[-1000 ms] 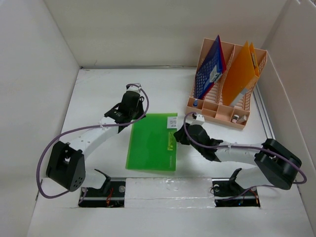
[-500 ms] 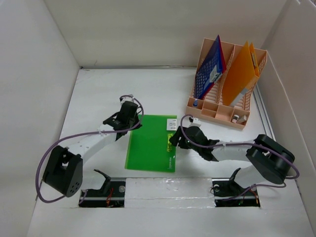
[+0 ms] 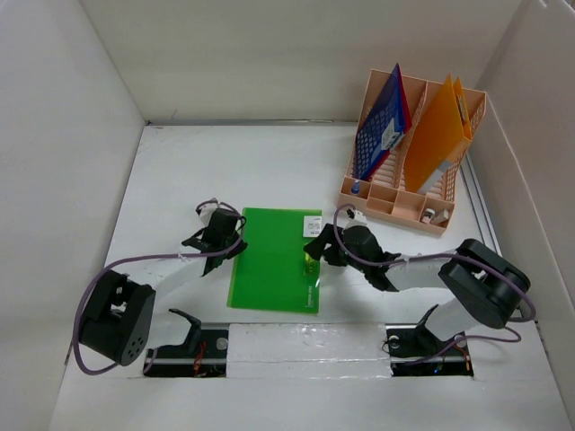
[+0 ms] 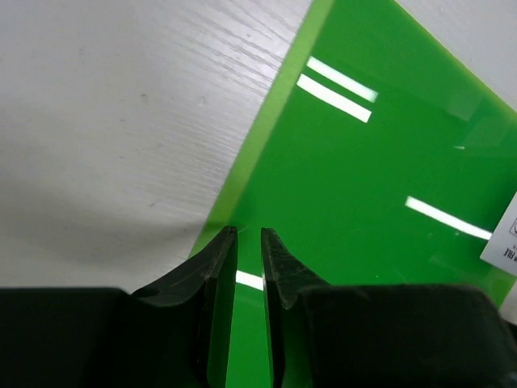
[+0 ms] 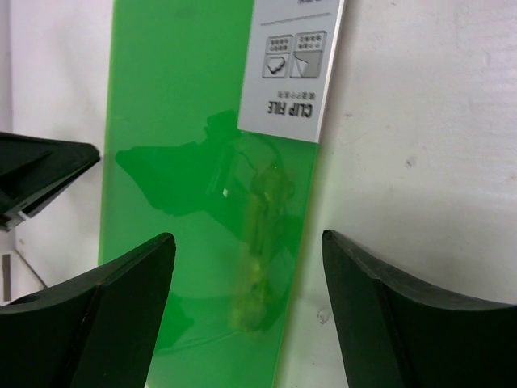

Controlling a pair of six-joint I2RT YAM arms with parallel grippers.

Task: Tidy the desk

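Status: the green folder lies flat on the white surface, which spans the whole walled workspace beneath it. All positions below are referenced to this folder.

Change over the last second: the left arm has closed in on the folder. The left pincer has descended from beyond the folder's far-left corner to its left edge. The right pincer has barely moved, staying at the right edge. The folder has stayed in place.

Pincer state:
- Left pincer: fingers pressed nearly together, with only a narrow slit between them and nothing visibly pinched. The tips sit at the folder's left border.
- Right pincer: fingers spread wide, straddling the right border, on the near side of the white label.

Assessment: the folder is now bracketed but not yet lifted. The peach file rack, beyond the folder's far-right corner, is the likely destination.
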